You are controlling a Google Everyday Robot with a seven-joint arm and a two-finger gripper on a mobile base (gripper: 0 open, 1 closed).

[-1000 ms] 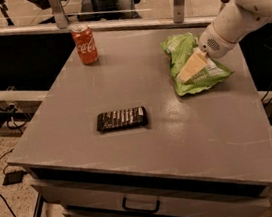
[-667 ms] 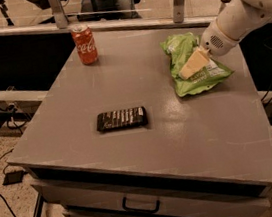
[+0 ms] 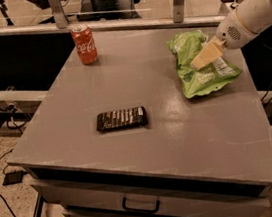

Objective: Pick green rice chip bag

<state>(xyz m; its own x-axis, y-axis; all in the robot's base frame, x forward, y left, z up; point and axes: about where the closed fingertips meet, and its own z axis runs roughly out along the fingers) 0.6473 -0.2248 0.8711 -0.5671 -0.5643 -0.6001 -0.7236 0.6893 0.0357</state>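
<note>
While the white arm (image 3: 256, 10) reaches in from the upper right of the view, the gripper (image 3: 204, 57) sits low over the green rice chip bag (image 3: 198, 80). Its pale beige end points down and to the left, and it overlaps the middle of the bag just above the white label panel. Contact with the bag is plain. Whether the gripper is clenched or released cannot be told from this angle. Bag is crinkled and being lifted off the grey table (image 3: 161, 142), over the right part of the top near the right edge. Its long axis runs back to front, with the label end nearer the front. Red soda can (image 3: 84, 43) stands upright toward the back left of the top, well apart from the bag. Flat dark wrapped bar (image 3: 121, 118) lies left of centre toward the front, with its long side roughly parallel to the front edge. It is well apart from both can and bag. Below the tabletop is a drawer (image 3: 189, 199) with a dark handle (image 3: 139, 207).
</note>
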